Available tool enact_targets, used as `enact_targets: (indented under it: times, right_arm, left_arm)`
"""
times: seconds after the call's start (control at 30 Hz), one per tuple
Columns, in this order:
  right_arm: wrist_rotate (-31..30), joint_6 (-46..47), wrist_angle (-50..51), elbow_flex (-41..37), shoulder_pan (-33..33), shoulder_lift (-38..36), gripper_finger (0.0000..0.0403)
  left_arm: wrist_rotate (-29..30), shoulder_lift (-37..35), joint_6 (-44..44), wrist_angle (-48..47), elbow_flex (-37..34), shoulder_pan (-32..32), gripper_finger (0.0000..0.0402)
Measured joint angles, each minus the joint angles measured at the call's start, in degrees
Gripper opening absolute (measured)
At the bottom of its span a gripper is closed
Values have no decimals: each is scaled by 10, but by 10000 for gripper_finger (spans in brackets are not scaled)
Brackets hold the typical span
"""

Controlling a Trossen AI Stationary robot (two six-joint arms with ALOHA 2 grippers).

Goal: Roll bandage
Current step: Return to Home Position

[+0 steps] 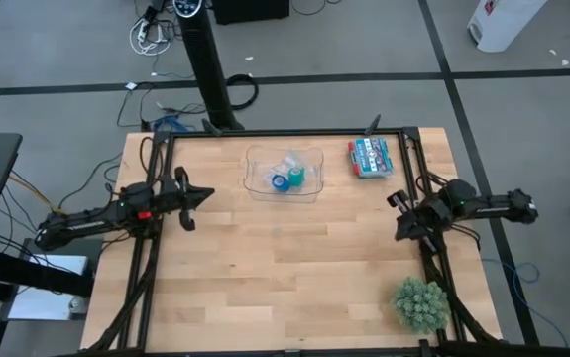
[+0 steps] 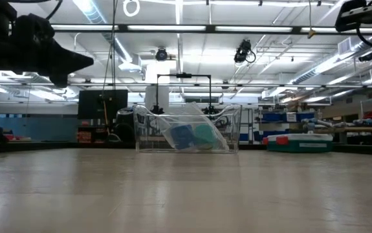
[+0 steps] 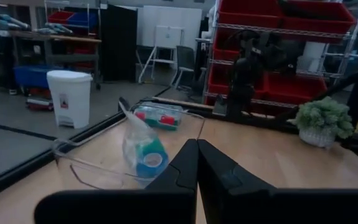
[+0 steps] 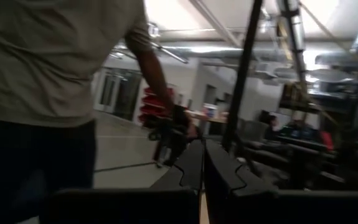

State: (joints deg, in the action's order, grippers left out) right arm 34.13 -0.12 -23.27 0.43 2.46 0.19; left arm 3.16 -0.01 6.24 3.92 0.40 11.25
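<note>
Both arms parked, L & R. Left gripper (image 1: 205,194) sits at 9 o'clock on the table (image 1: 294,278), raised off the wood, pointing toward centre. Its wrist cam shows the fingers (image 3: 182,171) pressed together, nothing between them. Right gripper (image 1: 405,224) is at 3 o'clock, also clenched on nothing, tips meeting in its own cam. The bandage (image 1: 297,177) is a small teal coil inside a clear zip bag (image 2: 195,123), which lies in the transparent bin (image 1: 257,186) at 12 o'clock. Blue roll (image 1: 282,183) is just beside it in the same bag. Red/teal box (image 1: 369,157) at 1 o'clock, plant (image 1: 421,302) at 5. A person (image 4: 42,62) stands in the R wrist cam, beyond the table.
</note>
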Motion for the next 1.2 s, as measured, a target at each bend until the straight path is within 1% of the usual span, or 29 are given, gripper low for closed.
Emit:
enact_targets:
  times: [0.17, 0.3, 0.63, 1.2]
  right_arm:
    - [0, 0, -1, 0, 44, 0, 8]
    - [0, 0, -2, 0, 60, 0, 8]
    - [0, 0, -2, 0, 47, 0, 8]
    - [-5, 1, -3, 0, 47, 3, 8]
  left_arm:
    - [0, 0, 0, 2, 0, -14, 12]
    - [-1, 0, 0, 2, 0, -38, 12]
    - [-1, 0, 0, 2, 0, -98, 12]
    - [-3, 0, 0, 5, 0, -99, 12]
